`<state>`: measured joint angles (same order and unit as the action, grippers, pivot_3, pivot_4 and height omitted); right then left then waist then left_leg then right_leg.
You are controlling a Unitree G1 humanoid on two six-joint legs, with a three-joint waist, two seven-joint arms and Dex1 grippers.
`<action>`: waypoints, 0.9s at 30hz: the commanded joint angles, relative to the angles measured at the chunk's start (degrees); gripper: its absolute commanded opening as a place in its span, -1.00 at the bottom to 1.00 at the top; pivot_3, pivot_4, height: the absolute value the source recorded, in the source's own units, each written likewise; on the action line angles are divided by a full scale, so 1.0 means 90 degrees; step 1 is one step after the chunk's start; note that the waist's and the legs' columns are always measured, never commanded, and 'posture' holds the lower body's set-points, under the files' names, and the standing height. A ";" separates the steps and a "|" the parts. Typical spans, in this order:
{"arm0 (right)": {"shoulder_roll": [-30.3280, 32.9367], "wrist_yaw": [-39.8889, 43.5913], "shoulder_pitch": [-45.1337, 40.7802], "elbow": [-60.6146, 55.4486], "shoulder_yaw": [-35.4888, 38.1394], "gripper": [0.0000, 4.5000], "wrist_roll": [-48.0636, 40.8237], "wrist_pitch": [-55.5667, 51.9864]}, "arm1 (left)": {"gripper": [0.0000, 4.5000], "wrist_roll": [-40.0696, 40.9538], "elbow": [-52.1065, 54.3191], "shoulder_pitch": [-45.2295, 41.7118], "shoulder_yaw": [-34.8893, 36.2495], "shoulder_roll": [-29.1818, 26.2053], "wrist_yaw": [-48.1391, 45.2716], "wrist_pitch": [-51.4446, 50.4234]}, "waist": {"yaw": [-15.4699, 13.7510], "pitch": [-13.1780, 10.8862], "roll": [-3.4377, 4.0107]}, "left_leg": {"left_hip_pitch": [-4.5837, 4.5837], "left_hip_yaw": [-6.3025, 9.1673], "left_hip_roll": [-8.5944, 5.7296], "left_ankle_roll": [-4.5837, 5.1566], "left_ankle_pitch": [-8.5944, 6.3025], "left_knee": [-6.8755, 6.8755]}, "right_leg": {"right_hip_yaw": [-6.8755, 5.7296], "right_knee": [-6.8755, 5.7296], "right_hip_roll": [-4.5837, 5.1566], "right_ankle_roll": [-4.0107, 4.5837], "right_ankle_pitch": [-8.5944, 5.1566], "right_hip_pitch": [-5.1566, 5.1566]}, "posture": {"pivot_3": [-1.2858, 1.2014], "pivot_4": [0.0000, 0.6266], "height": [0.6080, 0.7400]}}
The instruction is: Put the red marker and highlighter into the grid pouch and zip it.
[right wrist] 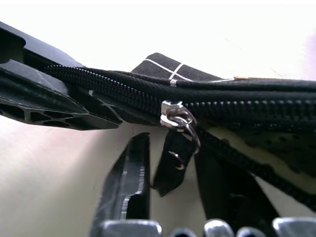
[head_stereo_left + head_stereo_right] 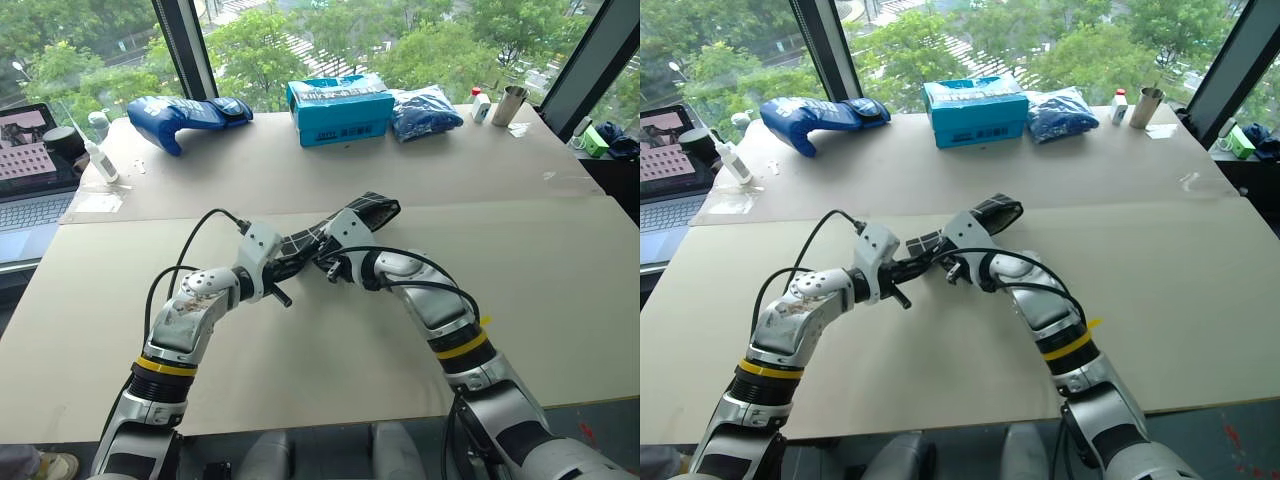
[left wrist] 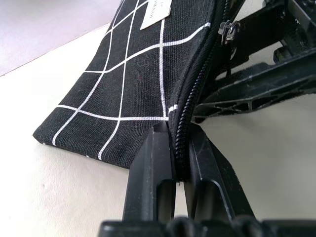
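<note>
The grid pouch (image 2: 368, 211), black with white grid lines, is held off the table's middle between both grippers. My left gripper (image 3: 178, 133) is shut on the pouch's zipper edge near one end, one finger on each side of the teeth. The silver zipper slider (image 1: 173, 112) sits on the zipper, which stands apart beyond it. Its black pull strap (image 1: 170, 170) hangs between the fingers of my right gripper (image 1: 173, 145). That gripper is open only narrowly, with a thin gap showing beside the strap. The red marker and highlighter are hidden from view.
Along the far edge by the window lie a blue bag (image 2: 185, 115), a teal box (image 2: 338, 110) and another blue bag (image 2: 425, 110). A metal cup (image 2: 511, 103) stands at the far right. A laptop (image 2: 30, 170) and a small bottle (image 2: 100, 160) sit at the left.
</note>
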<state>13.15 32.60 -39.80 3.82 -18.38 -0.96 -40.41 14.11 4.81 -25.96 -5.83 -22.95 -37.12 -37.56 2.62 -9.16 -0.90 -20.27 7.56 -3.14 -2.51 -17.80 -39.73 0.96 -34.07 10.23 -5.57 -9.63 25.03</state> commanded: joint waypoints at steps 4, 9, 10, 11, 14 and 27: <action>0.0145 0.0099 -0.0015 -0.0355 0.0133 -0.97 -0.0102 0.0032 | -1.00 0.0027 0.0268 -0.0008 0.0007 -0.0019 0.0014 0.0077 | 0.0002 0.0000 0.0000 | 0.0000 0.0000 0.0000 0.0000 0.0000 0.0000 | 0.0000 0.0000 0.0000 0.0000 0.0000 0.0000 | 0.03 -0.52 1.00; 0.0425 0.0209 0.0082 -0.0773 0.0174 -0.97 -0.0100 -0.0267 | -1.00 0.0010 0.0240 -0.0032 0.0006 0.0000 0.0052 0.0103 | -0.0003 0.0000 0.0000 | 0.0000 0.0000 0.0000 0.0000 0.0000 0.0000 | 0.0000 0.0000 0.0000 0.0000 0.0000 0.0000 | 0.03 -0.52 1.00; 0.0535 0.0246 0.0109 -0.0891 0.0152 -0.97 -0.0066 -0.0312 | -1.00 0.0006 0.0245 -0.0031 0.0005 0.0001 0.0059 0.0105 | -0.0014 0.0000 0.0000 | -0.0001 0.0000 0.0000 0.0000 0.0000 0.0000 | 0.0000 0.0000 0.0001 0.0000 0.0000 0.0000 | 0.03 -0.52 1.00; 0.0715 0.0324 0.0143 -0.1009 0.0183 -0.97 -0.0075 -0.0482 | -1.00 0.0005 0.0259 -0.0022 0.0007 0.0009 0.0074 0.0101 | -0.0021 0.0000 0.0000 | -0.0003 0.0000 -0.0001 0.0000 0.0000 -0.0001 | 0.0000 0.0000 0.0001 0.0000 0.0000 0.0000 | 0.03 -0.52 1.00; 0.1636 0.0499 0.0358 -0.1227 0.0282 -0.97 0.0218 -0.0342 | -1.00 0.0006 0.0303 0.0037 0.0004 0.0021 0.0106 0.0105 | -0.0054 0.0000 0.0000 | -0.0005 0.0000 -0.0003 0.0001 -0.0001 -0.0003 | 0.0000 0.0002 0.0002 -0.0001 0.0000 -0.0002 | 0.03 -0.52 1.00; 0.3399 0.0818 0.0628 -0.0837 0.1203 -0.69 0.0088 0.0322 | -1.00 0.0026 0.0143 0.0035 0.0042 0.0010 0.0101 0.0226 | -0.0025 -0.0001 -0.0003 | -0.0004 -0.0010 0.0000 0.0012 -0.0006 -0.0003 | 0.0002 0.0008 0.0002 -0.0001 0.0000 -0.0004 | 0.03 -0.52 1.00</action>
<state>42.63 39.78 -34.42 -2.65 -11.74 0.93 -37.01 14.57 5.86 -24.88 -7.01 -22.23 -36.58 -36.97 2.39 -9.17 -0.93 -20.31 7.47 -3.14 -2.41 -17.86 -39.77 0.98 -34.00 10.26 -5.58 -9.63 24.98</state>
